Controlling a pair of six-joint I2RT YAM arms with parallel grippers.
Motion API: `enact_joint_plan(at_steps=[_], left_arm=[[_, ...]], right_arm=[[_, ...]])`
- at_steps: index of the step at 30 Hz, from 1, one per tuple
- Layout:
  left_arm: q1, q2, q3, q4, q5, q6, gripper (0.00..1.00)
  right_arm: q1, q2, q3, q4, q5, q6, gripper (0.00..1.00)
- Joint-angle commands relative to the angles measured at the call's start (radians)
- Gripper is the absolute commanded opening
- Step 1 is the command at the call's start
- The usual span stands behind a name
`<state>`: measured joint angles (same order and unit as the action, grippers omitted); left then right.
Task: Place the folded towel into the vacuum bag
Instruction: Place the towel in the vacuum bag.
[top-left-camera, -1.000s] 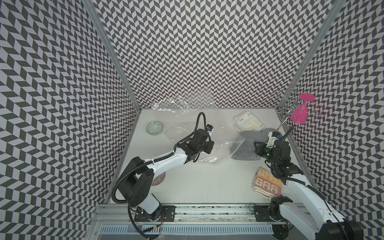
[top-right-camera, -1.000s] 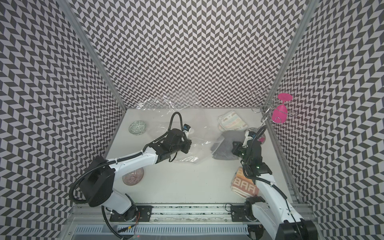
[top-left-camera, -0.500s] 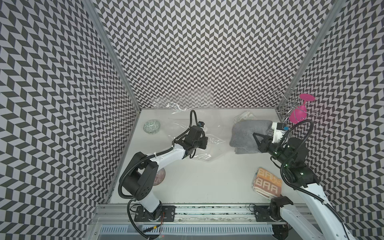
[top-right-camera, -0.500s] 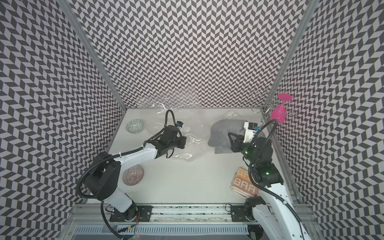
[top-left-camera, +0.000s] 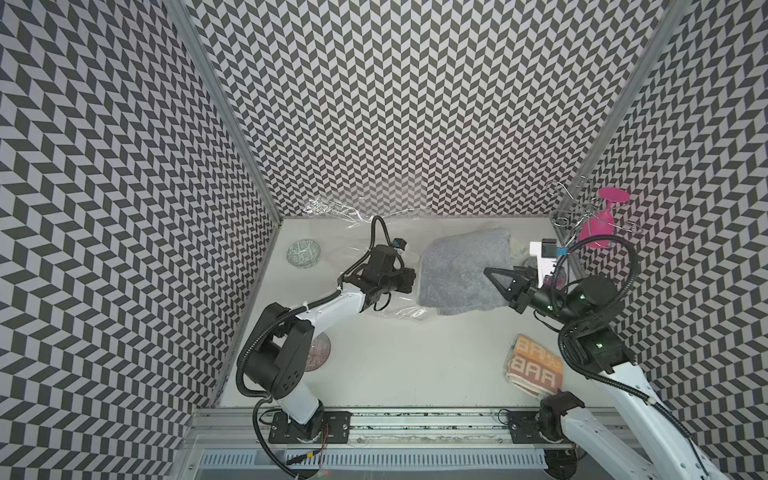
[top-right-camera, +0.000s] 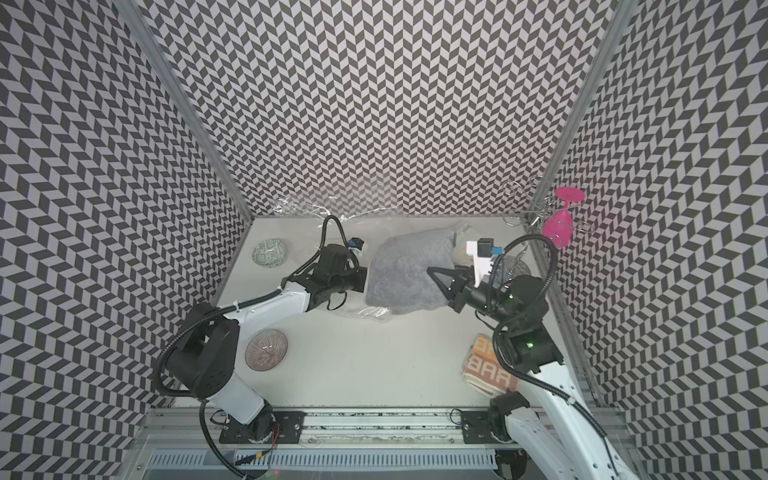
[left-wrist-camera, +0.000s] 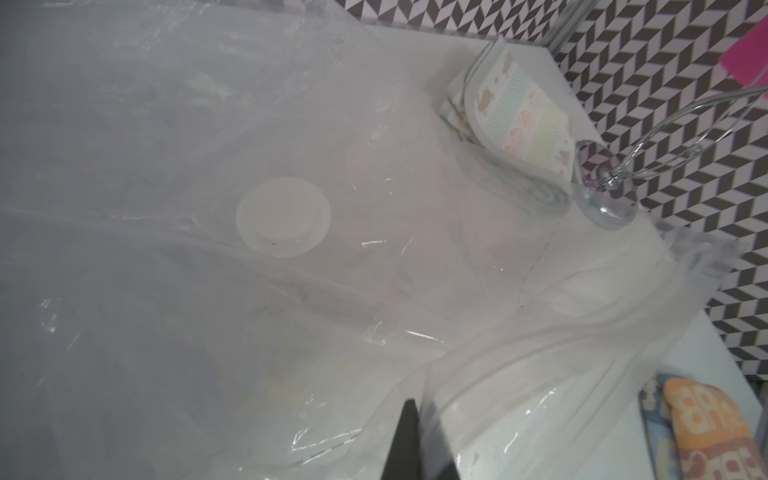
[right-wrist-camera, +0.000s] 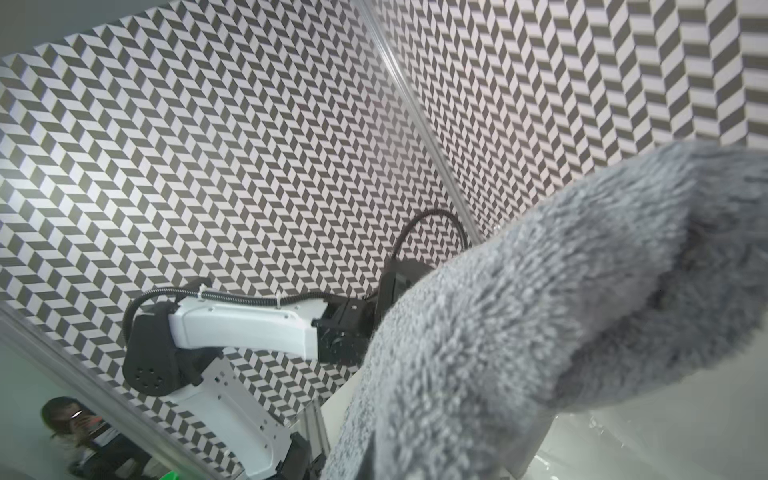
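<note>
— Grey fleece is seen in both top views; where is the grey towel (top-left-camera: 457, 270) placed?
— It is held up over the far part of the table (top-left-camera: 395, 374). The edge toward the robot's right is pinched by the right gripper (top-left-camera: 492, 275), whose jaws are closed on the cloth. The opposite edge is found just beside the left gripper (top-left-camera: 409, 277). The same is shown for the grey towel (top-right-camera: 407, 274) and right gripper (top-right-camera: 436, 274).
— And the vacuum bag (top-left-camera: 407, 312)?
— Its clear film is seen under the left gripper and below the towel's near corner. Whether any of the towel lies inside the bag's mouth cannot be told.
— What is given by the left wrist view?
— It is filled by the vacuum bag (left-wrist-camera: 208, 311), its white valve cap (left-wrist-camera: 283, 216) lying flat. A fold of film is nipped at one of the left gripper's fingers (left-wrist-camera: 408, 436), so that gripper is closed on the bag. A pastel folded cloth (left-wrist-camera: 515, 120) and an orange towel (left-wrist-camera: 715, 424) are seen beyond the film.
— And the right wrist view?
— The grey towel (right-wrist-camera: 540, 332) is draped close before the lens, and the gripper's own fingers are hidden. The left arm (right-wrist-camera: 245, 328) is seen past it.
</note>
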<state>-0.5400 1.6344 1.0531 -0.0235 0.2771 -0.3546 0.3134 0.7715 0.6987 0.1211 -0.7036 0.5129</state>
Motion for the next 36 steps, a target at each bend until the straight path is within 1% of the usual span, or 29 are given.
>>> enact_joint_plan(at_steps=[1,5,9,16,22,28,30,32,34,36], left_arm=[[0.012,-0.046,0.076,0.042,0.165,-0.063,0.0],[0.012,-0.039,0.111,0.042,0.26,-0.116,0.0],[0.012,-0.033,0.129,0.056,0.288,-0.17,0.0],[0.005,-0.06,0.123,0.038,0.303,-0.169,0.0],[-0.018,-0.114,0.098,0.041,0.329,-0.148,0.0],[-0.021,-0.148,0.108,0.048,0.385,-0.149,0.0],[-0.026,-0.146,0.114,0.051,0.386,-0.152,0.0],[-0.041,-0.137,0.119,0.058,0.378,-0.152,0.0],[-0.053,-0.12,0.127,0.064,0.368,-0.155,0.0],[-0.055,-0.101,0.143,0.069,0.361,-0.163,0.0]], right_arm=[[0.059,0.029,-0.046,0.132,0.051,0.004,0.0],[0.101,0.094,-0.083,0.169,0.116,0.011,0.0],[0.104,0.143,-0.081,0.114,0.178,0.005,0.0],[0.099,0.139,-0.118,0.128,0.434,0.083,0.0],[0.097,0.234,-0.023,-0.02,0.621,0.101,0.0],[0.071,0.24,-0.039,-0.012,0.67,0.139,0.0],[0.067,0.237,-0.046,0.0,0.672,0.154,0.0],[0.067,0.242,-0.048,0.019,0.646,0.169,0.0],[0.067,0.255,-0.046,0.06,0.571,0.151,0.0],[0.067,0.27,-0.038,0.056,0.531,0.164,0.0]])
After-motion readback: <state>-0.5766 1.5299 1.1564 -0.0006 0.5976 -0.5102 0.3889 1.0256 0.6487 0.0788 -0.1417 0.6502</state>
